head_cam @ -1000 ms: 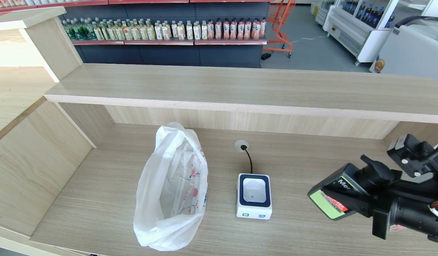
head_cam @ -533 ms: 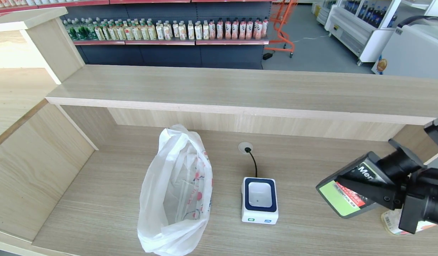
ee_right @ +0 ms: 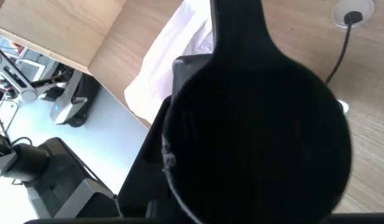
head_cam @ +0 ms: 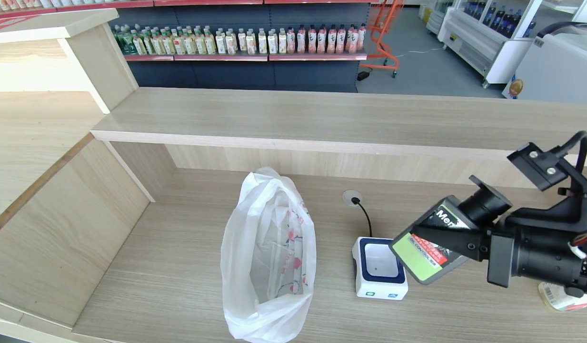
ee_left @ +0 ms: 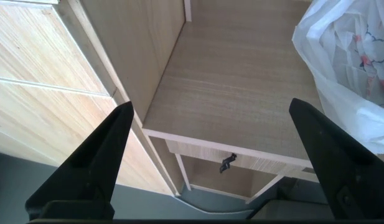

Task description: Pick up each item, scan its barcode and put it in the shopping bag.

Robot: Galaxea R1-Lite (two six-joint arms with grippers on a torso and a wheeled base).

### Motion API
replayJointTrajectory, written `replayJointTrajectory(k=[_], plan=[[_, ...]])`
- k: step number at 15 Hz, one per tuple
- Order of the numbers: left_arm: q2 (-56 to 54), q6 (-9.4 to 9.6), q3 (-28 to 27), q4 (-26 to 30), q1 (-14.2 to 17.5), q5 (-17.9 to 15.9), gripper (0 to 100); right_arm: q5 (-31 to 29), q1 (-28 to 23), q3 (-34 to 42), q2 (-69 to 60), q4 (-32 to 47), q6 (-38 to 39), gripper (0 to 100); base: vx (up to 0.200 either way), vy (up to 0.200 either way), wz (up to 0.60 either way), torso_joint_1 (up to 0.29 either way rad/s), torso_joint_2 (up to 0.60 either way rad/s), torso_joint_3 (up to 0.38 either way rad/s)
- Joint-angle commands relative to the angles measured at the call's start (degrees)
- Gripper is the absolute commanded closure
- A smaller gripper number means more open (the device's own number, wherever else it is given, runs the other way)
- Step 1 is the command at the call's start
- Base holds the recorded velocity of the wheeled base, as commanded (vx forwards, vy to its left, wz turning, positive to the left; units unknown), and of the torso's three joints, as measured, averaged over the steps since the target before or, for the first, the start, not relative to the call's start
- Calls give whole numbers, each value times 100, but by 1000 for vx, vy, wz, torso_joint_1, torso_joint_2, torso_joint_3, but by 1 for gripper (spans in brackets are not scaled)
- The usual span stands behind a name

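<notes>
Though pale, wooden counter (head_cam: 179,267) before shelves (head_cam: 236,56)

Pretty bright, even store light. Soft shadow under the ledge (head_cam: 322,114) onto the far counter (head_cam: 179,286), washed-out glare far left, and light glows through the shopping bag (head_cam: 269,257).

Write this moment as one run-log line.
phase: scan | right gripper: shut on box, by scanner | left gripper: open | bag: open, left of scanner
</notes>
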Motion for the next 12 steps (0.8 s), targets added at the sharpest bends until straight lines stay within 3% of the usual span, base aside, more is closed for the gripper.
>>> replayJointTrajectory(k=[1, 3, 9, 12], plan=[[-1, -4, 0, 0, -2, 3, 0, 21, 94, -268, 858, -89, 293, 100, 0, 0, 0, 0, 0, 0], [-1, -4, 0, 0, -2, 3, 0, 47, 200, -531, 1570, -388, 654, 100, 0, 0, 0, 0, 0, 0], [-1, 4, 0, 0, -2, 3, 0, 30, 701, -883, 3223, -1267, 627, 100, 0, 0, 0, 0, 0, 0], [-1, -4, 0, 0, -2, 3, 0, 39, 727, -1023, 4154, -2216, -102, 100, 0, 0, 0, 0, 0, 0]])
